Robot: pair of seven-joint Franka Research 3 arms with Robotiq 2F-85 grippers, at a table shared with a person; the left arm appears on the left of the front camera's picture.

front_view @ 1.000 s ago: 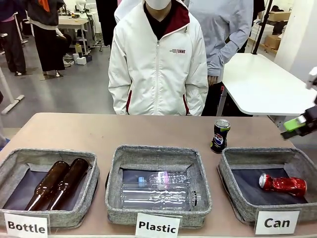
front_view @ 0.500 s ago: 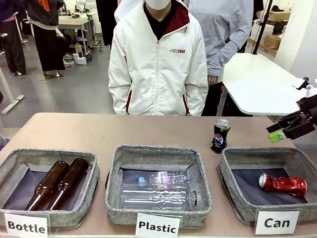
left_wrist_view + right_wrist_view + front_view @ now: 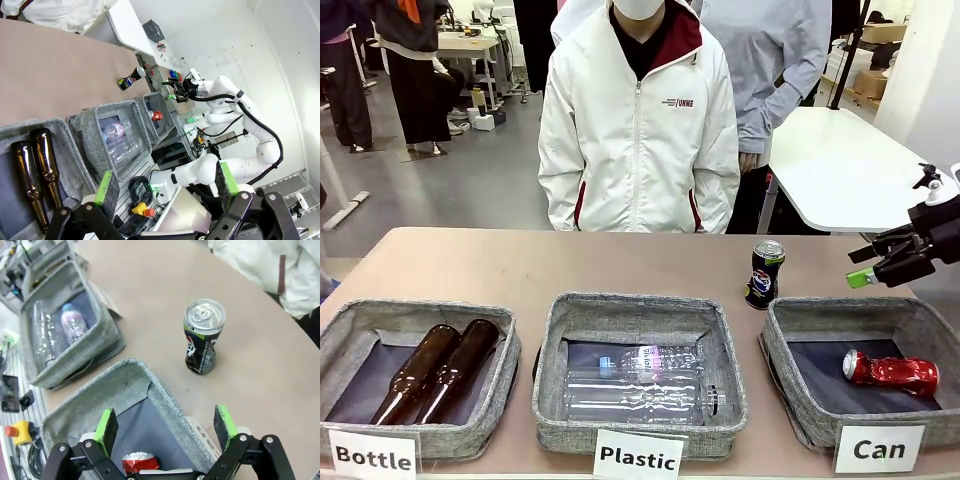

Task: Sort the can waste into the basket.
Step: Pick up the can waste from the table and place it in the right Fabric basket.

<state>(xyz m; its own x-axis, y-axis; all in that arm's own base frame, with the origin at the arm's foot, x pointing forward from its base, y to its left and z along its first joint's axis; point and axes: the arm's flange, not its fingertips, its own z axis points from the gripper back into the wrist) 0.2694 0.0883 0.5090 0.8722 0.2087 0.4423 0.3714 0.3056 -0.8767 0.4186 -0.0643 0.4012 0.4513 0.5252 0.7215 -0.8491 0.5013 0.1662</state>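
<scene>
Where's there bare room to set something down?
The brown tabletop is bare behind the three grey fabric baskets, left of the upright dark drink can. The Can basket has bare base left of the crushed red can. The other baskets are crowded.

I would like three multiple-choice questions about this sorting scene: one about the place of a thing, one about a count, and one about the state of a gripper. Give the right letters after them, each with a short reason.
1. Where is the dark can?
A. Inside the basket marked "Can"
B. Upright on the table, behind that basket
C. Lying in the "Plastic" basket

2. How many brown bottles lie in the "Bottle" basket?
A. One
B. Two
C. Four

3. How is the right gripper?
A. Open and empty
B. Shut on the dark can
C. Shut on the red can

Answers:
1 B: the front view shows it standing on the bare table, past the far rim of the "Can" basket.
2 B: two lie side by side.
3 A: in the right wrist view its fingers stand wide apart with nothing between them; the red can lies in the basket.
</scene>
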